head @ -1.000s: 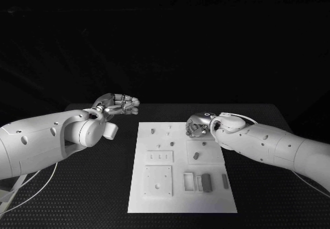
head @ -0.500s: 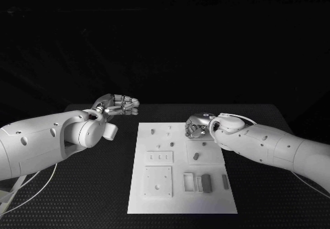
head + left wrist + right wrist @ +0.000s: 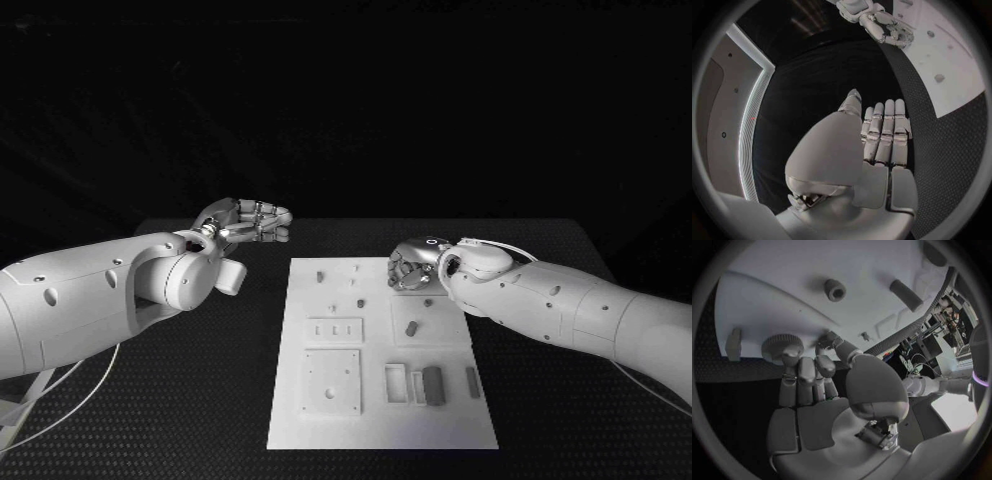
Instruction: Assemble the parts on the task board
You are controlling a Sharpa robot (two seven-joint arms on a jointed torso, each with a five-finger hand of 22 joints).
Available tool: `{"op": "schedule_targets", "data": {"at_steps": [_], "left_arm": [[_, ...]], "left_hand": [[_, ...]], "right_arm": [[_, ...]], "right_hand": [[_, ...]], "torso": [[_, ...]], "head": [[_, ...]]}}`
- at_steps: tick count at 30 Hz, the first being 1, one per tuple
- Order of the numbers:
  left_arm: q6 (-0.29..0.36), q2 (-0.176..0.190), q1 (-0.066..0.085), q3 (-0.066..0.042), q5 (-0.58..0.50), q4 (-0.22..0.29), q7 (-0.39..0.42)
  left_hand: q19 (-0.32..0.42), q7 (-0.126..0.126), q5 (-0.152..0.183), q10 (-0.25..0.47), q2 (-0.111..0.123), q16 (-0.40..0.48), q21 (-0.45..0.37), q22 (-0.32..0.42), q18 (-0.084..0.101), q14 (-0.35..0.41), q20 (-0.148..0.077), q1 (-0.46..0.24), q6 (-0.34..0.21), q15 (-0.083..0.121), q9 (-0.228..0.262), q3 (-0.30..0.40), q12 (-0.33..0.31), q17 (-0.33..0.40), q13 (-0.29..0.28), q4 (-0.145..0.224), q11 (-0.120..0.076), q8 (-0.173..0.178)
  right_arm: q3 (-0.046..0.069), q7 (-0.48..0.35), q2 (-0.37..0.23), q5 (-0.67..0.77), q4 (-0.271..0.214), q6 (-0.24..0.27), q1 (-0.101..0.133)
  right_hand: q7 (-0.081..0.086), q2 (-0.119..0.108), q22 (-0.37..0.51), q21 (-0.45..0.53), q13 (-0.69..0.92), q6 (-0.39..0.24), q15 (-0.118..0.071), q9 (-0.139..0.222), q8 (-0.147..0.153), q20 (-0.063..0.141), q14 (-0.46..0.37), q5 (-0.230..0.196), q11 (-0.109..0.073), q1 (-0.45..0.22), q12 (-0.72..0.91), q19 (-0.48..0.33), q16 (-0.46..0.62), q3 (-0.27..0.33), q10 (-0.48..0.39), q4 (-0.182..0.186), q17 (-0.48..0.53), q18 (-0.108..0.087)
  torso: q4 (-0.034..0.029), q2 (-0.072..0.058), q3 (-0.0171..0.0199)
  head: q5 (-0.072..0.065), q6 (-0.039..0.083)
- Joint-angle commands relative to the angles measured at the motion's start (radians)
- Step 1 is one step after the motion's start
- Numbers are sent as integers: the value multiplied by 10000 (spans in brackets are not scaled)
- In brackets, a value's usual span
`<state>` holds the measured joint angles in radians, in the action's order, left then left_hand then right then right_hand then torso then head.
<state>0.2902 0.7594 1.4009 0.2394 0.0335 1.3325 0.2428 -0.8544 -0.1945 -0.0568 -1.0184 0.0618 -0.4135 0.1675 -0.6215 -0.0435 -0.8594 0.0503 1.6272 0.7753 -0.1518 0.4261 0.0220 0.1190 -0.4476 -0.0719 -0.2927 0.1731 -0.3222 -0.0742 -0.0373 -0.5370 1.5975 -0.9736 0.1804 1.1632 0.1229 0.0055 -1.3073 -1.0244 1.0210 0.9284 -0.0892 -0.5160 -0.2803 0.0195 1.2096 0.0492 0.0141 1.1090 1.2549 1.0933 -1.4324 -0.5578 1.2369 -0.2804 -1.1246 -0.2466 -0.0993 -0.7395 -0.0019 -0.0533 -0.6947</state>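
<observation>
Right hand (image 3: 414, 266) hovers over upper right corner of task board (image 3: 378, 400), fingers curled toward round knurled part (image 3: 781, 345) at board edge; whether they touch it, cannot tell. Likely lining up for pick. Left hand (image 3: 245, 220) parked off board, upper left of frame, fingers straight, together, holding nothing. Grey parts (image 3: 431, 384) lie lower right on board.
</observation>
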Motion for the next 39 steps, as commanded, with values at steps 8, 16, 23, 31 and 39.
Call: {"op": "schedule_targets", "data": {"at_steps": [8,16,23,31,39], "left_arm": [[-125,-19,6,-9,36,-14,112],[-115,-11,6,-9,36,-25,112],[-104,-2,6,-9,36,-25,111],[-81,-11,6,-9,36,-22,119],[-97,-78,5,-10,2,-24,130]], "left_hand": [[-19,-60,38,-28,-4,51,-37,9,-81,25,46,-77,19,-35,-16,-59,-39,-22,15,26,49,63],[-21,-61,38,-31,-6,56,-39,9,-82,22,44,-73,20,-34,-19,-62,-44,-27,16,28,49,65],[-22,-62,38,-32,-5,60,-41,9,-83,21,44,-70,20,-33,-21,-65,-48,-30,16,29,48,67],[-22,-64,38,-35,-6,66,-44,10,-83,20,45,-71,20,-33,-24,-70,-54,-34,16,28,49,69],[-23,-65,38,-39,-13,72,-46,10,-82,20,46,-73,23,-34,-26,-73,-58,-38,16,26,49,70]], "right_arm": [[-19,286,-64,118,-199,438,-36],[-3,527,-133,208,-505,1168,-34],[153,704,-152,267,-719,1613,-29],[206,934,248,501,-535,1825,-21],[205,671,803,1035,-48,1986,-22]], "right_hand": [[-12,239,-187,-131,6,145,-62,-84,-52,59,25,-5,-48,-474,55,-96,-54,-1102,43,-22,1,-152],[-41,277,-186,-192,56,211,-88,-130,-85,89,144,-6,-76,-578,97,-47,-104,-1245,120,-59,-79,-152],[-58,224,-184,-225,49,243,-106,-155,-102,116,200,-6,-94,-601,97,-16,-121,-1301,153,-77,-98,-152],[-68,177,-181,-245,19,257,-116,-171,-109,134,206,-6,-104,-609,77,3,-115,-1335,160,-82,-71,-152],[-76,109,-176,-261,10,261,-125,-185,-110,156,245,-5,-112,-596,68,18,-119,-1373,180,-93,-85,-152]], "torso": [[-3,-7,2],[-3,-15,8],[0,-16,-6],[-6,-27,4],[-43,-30,-8]], "head": [[-20,-1],[-4,77],[26,153],[54,278],[52,385]]}}
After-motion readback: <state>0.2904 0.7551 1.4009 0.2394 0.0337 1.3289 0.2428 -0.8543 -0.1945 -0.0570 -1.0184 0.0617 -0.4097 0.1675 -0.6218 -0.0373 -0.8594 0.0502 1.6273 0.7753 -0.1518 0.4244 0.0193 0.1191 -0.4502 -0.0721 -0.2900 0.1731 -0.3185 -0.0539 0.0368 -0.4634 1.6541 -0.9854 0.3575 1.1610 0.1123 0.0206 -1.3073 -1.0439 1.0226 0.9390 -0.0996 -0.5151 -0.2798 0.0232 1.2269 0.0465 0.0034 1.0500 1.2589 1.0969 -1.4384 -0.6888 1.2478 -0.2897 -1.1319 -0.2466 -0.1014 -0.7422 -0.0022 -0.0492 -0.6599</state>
